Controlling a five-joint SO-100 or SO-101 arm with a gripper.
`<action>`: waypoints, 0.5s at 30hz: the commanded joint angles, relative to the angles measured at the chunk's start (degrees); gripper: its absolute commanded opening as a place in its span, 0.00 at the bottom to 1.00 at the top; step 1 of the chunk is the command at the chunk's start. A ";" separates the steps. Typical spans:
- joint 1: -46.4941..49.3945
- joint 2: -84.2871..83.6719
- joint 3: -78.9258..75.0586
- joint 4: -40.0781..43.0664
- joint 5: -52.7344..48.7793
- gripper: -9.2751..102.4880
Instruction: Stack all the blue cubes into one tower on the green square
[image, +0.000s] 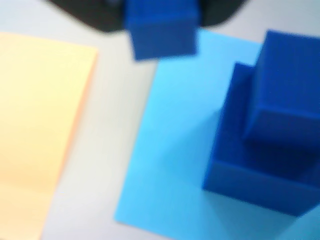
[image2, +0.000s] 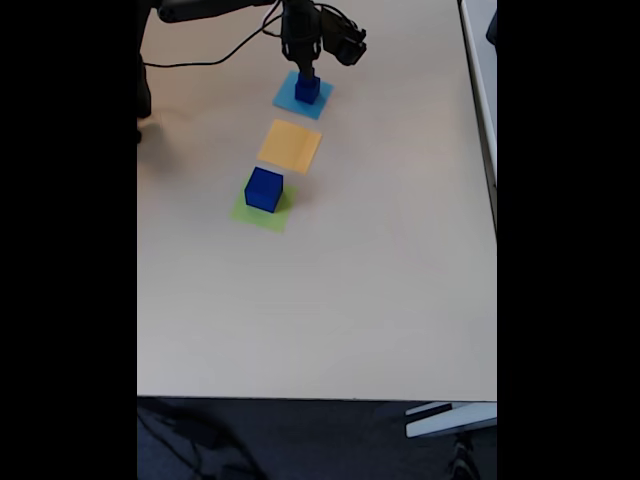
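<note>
A small blue cube (image: 162, 27) hangs at the top edge of the wrist view against the dark body of the gripper, which is shut on it. To its right, two blue cubes (image: 270, 135) stand stacked on a light blue paper square, the smaller one on top. In the fixed view my gripper (image2: 306, 72) hovers at the far end of the table over that stack (image2: 307, 90). Nearer the camera, the largest blue cube (image2: 263, 189) sits on the green square (image2: 262, 214). My fingers themselves are blurred and hard to make out.
An orange-yellow paper square (image2: 290, 146) lies between the light blue paper square (image2: 288, 99) and the green one. A black cable (image2: 215, 58) runs across the table's far left. The pale table (image2: 330, 310) stretches wide toward the front edge.
</note>
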 joint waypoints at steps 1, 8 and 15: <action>2.72 8.26 1.67 -1.32 -1.41 0.10; 13.45 15.73 18.90 -15.73 -14.15 0.09; 20.39 20.04 28.74 -16.35 -14.50 0.09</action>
